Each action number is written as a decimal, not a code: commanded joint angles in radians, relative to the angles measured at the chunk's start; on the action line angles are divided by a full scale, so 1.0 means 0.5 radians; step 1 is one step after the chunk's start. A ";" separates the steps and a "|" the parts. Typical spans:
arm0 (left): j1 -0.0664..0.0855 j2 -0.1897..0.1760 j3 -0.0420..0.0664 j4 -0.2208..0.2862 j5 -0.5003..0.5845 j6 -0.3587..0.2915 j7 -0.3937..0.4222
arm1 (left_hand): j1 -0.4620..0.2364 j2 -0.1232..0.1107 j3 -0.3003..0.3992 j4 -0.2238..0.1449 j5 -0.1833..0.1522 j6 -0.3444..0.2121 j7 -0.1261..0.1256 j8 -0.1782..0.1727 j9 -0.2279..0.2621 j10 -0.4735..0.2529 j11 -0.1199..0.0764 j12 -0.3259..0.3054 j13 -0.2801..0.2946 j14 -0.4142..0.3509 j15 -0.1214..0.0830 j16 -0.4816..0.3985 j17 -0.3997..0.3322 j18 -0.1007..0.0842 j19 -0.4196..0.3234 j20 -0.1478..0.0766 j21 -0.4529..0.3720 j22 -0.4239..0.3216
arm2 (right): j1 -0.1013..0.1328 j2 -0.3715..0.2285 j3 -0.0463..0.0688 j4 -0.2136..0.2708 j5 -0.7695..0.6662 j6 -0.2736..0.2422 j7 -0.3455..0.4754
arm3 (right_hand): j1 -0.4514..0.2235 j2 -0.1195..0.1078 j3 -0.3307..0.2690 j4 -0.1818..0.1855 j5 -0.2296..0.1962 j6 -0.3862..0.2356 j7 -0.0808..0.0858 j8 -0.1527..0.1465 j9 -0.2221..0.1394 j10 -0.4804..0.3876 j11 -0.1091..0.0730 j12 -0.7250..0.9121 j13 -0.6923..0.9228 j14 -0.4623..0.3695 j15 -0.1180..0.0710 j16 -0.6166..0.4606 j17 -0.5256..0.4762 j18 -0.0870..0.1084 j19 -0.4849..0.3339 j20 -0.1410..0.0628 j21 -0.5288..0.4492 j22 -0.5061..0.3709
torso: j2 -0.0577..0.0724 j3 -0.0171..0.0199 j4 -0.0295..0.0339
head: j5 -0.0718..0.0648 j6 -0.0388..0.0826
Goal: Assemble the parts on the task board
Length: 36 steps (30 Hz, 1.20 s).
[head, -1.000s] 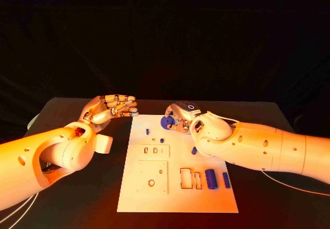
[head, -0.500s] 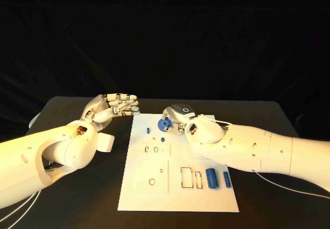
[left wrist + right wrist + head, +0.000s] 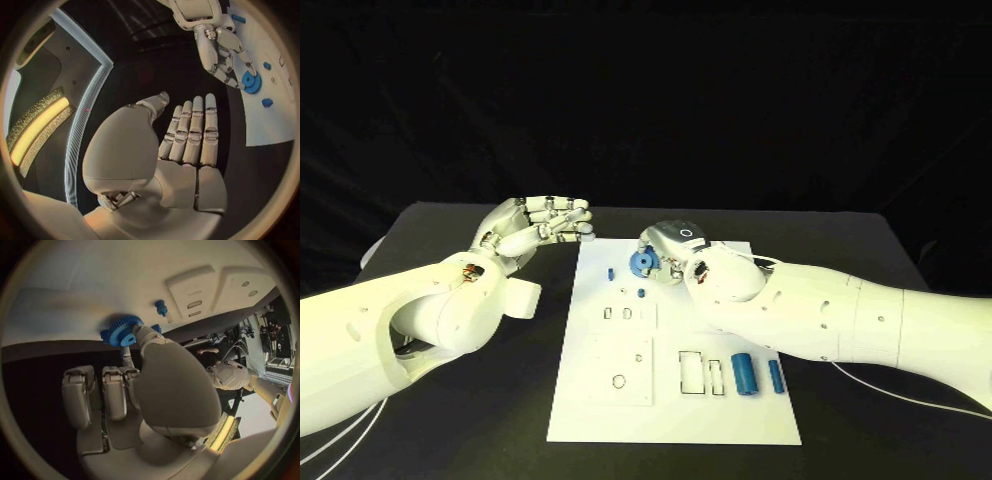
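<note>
your bench (image 3: 459, 420) is black and carries the white task board (image 3: 596, 410) in the middle, lying flat with its long side running away from you. your left arm comes in over the bench beside the board's left edge, and the left hand (image 3: 531, 228) hangs off the board near its far left corner, fingers side by side and curled in at the tips, nothing in them. your right arm crosses the board's right half, and the right hand (image 3: 672, 250) sits over the far end of the board, pinching a blue gear (image 3: 643, 263); from the right wrist you can see the thumb tip on the gear's (image 3: 120, 330) toothed face, a little above the board. whether the gear is seated on a post, you can't tell. nearer you on the board lie two raised white plates with slots, then two blue cylinders (image 3: 744, 374) side by side by the right edge, next to dark rectangular cutouts. smallest of all, a blue peg (image 3: 610, 272) stands near the far left, and a blue stud (image 3: 639, 293) sits just below the gear.
</note>
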 commanded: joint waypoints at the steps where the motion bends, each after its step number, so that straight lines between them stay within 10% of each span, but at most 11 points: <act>1: 0.002 0.004 0.002 0.003 0.008 0.035 0.010 | -0.020 0.000 0.007 0.002 0.006 0.001 0.015 -0.012 -0.002 0.008 0.001 -0.011 0.000 -0.010 0.003 -0.010 0.003 0.007 -0.010 -0.003 -0.002 -0.002 | -0.008 0.010 -0.003 -0.015 -0.015 0.052 0.008 | -0.016 -0.023 0.015 0.002 -0.011 0.082 -0.037 -0.004 -0.003 0.208 0.000 0.008 0.527 0.212 -0.007 0.007 0.526 -0.013 0.209 -0.012 0.009 0.527 | 0.000 -0.0009 -0.001 | 0.001 0.002; 8: 0.002 0.002 0.002 0.004 0.008 0.035 0.006 | -0.020 0.000 0.007 0.002 0.006 0.001 0.015 -0.012 -0.002 0.008 0.001 -0.011 0.000 -0.010 0.003 -0.010 0.003 0.007 -0.010 -0.003 -0.002 -0.002 | -0.009 0.028 -0.004 -0.058 0.036 0.048 0.026 | -0.153 -0.070 -0.018 0.016 -0.033 -0.054 0.019 -0.109 -0.045 0.208 0.049 0.008 0.527 0.212 0.036 0.007 0.526 -0.013 0.209 0.020 0.009 0.527 | 0.001 0.0000 0.000 | -0.001 0.004; 12: 0.003 0.001 0.002 0.004 0.008 0.035 0.005 | -0.027 -0.001 0.015 -0.004 0.006 0.001 0.014 -0.013 -0.002 0.010 0.000 -0.014 0.000 -0.011 0.003 -0.014 0.010 0.007 -0.011 -0.002 -0.002 -0.003 | -0.009 0.034 -0.004 -0.074 0.080 0.053 0.045 | -0.404 -0.016 -0.133 0.021 0.025 -0.107 0.041 -0.175 -0.065 0.208 0.072 0.008 0.527 0.212 0.062 0.007 0.526 -0.013 0.209 0.052 0.009 0.527 | 0.000 -0.0002 0.000 | -0.002 0.004; 36: 0.003 -0.001 0.002 0.003 0.008 0.034 0.003 | -0.030 -0.002 0.016 -0.005 0.006 0.001 0.015 -0.013 -0.002 0.009 0.001 -0.015 0.000 -0.013 0.003 -0.016 0.011 0.007 -0.012 -0.002 -0.002 -0.004 | -0.014 -0.020 -0.005 -0.069 0.177 0.117 0.043 | -0.633 0.080 -0.193 0.025 0.089 -0.054 0.031 -0.186 -0.062 0.208 0.065 0.008 0.527 0.212 0.058 0.007 0.526 -0.013 0.209 0.052 0.009 0.527 | 0.000 0.0001 -0.002 | -0.010 0.000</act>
